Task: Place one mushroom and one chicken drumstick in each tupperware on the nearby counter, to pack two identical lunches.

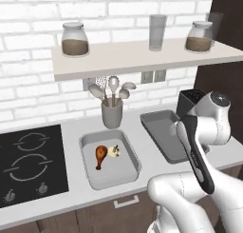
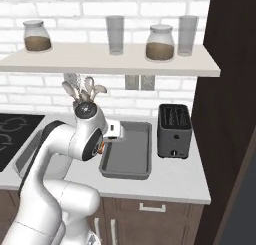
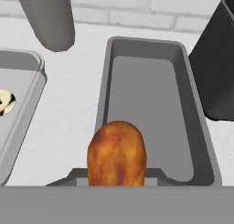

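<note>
Hand view caught the chicken drumstick (image 3: 117, 153) clamped in the gripper (image 3: 117, 179) above the darker tupperware (image 3: 151, 49) – bare inside – while the lighter tupperware (image 1: 90, 144) already held drumstick plus mushroom (image 1: 113, 151) – second mushroom unseen.

A wall shelf (image 1: 142, 58) carries two lidded jars (image 1: 75, 39) of brown grains and two empty glasses (image 2: 115, 34). Below it stands a grey utensil holder (image 1: 112, 114) — spoons upright inside. Black toaster (image 2: 174, 124) at right; black cooktop (image 1: 29, 163) at left.
</note>
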